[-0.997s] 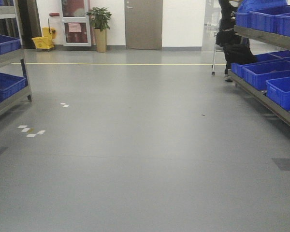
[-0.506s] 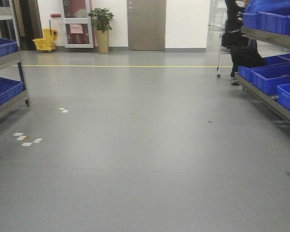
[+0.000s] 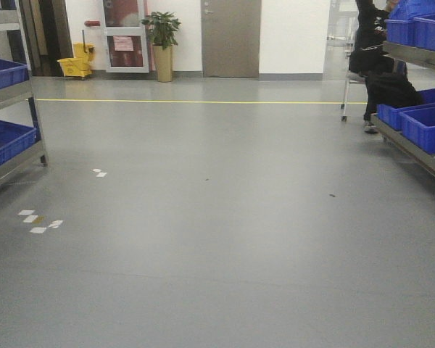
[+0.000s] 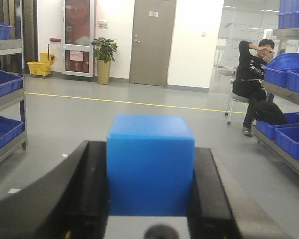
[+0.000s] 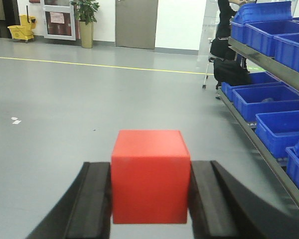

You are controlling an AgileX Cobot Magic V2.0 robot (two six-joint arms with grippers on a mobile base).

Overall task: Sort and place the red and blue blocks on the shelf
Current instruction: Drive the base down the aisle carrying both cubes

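Left claw (image 4: 148, 148): closed onto the blue block (image 4: 150, 167), one dark finger pressed flat to each side face; nothing else held.
Blue block: upright between the fingers, top face level, carried above the floor (image 4: 139, 112), touching no shelf.
Right claw (image 5: 149, 164): closed likewise onto the red block (image 5: 149, 177), a finger against each side.
Red block: square in the grip, clear of the floor, touching no shelf.
Long axis: none; both blocks were cubes, so heading counted, not turn of the wrist.
Floor marks: white tape patches (image 3: 38, 230) lay low on the left of the front view; no arm showed in that view.
Left shelf (image 4: 5, 46): ahead and to the left of the left claw, well apart, its levels holding blue bins (image 4: 5, 82).
Right shelf (image 5: 269, 59): ahead and to the right of the right claw, running away along that side, loaded with blue bins; judged the nearer of the two from the wrist views.
Deciding relation: neither block was over a level; each shelf lay off to the outer side of its own claw, with the open aisle straight ahead. Judged: the red block was better placed for the right shelf, the blue block for the left shelf; which shelf was meant could not be told.
Mid-distance: seated person (image 4: 251, 79) beside the right shelf's far end.
Far end: yellow line (image 3: 188, 101), then plant (image 3: 162, 32), door (image 3: 230, 36) and mop bucket (image 3: 76, 65) against the wall.
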